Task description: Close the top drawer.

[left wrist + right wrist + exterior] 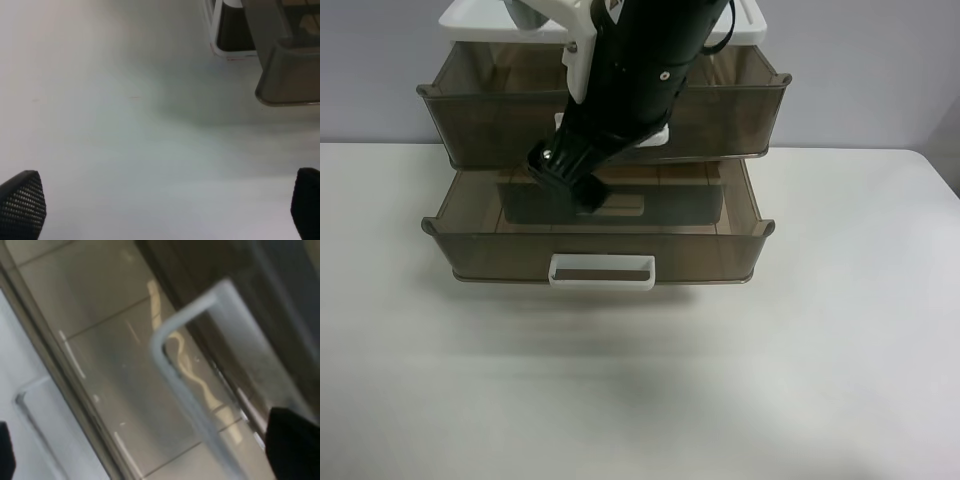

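Observation:
The top drawer [485, 110], smoky-brown and translucent, stands pulled part way out under the white lid [470, 20]. A black arm reaches down over its front; the right wrist view shows this is my right arm. Only a bit of the drawer's white loop handle [658, 137] shows past the arm. My right gripper [572, 178] is open. In the right wrist view the handle [190, 335] lies close up, between the gripper's [150, 455] spread dark fingertips [295, 445]. My left gripper [165, 205] is open and empty, low over the bare table.
The lower drawer [500, 255] stands pulled out further, with its white handle [602, 271] toward the front. The white table [820, 380] spreads around the unit. A brown drawer corner [290, 75] and the unit's white base [220, 35] show in the left wrist view.

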Robot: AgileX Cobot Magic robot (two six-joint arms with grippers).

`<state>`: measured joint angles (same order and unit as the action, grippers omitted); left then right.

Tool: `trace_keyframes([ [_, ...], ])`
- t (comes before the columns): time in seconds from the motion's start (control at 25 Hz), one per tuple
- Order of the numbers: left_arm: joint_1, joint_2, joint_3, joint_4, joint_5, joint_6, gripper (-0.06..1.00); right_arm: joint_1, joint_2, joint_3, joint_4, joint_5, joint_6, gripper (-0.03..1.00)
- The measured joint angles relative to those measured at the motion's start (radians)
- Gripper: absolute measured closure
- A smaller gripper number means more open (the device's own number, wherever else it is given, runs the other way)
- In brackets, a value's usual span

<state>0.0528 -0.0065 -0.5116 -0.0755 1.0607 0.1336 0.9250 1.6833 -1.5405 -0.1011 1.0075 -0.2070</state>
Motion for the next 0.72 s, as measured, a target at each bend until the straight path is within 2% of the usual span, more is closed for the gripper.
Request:
trace_keyframes([
  [0.16, 0.0, 0.0, 0.0, 0.0, 0.0, 0.0, -0.05, 0.044, 0.0, -0.097, 0.0, 0.086, -0.02, -0.01],
  [0.36, 0.0, 0.0, 0.0, 0.0, 0.0, 0.0, -0.05, 0.123, -0.001, -0.102, 0.03, 0.181, -0.028, -0.01],
  [0.52, 0.0, 0.0, 0.0, 0.0, 0.0, 0.0, -0.05, 0.131, -0.001, -0.041, 0.037, 0.183, -0.037, -0.01],
  [0.72, 0.0, 0.0, 0.0, 0.0, 0.0, 0.0, -0.05, 0.124, 0.011, 0.001, -0.022, 0.124, -0.037, -0.01],
])
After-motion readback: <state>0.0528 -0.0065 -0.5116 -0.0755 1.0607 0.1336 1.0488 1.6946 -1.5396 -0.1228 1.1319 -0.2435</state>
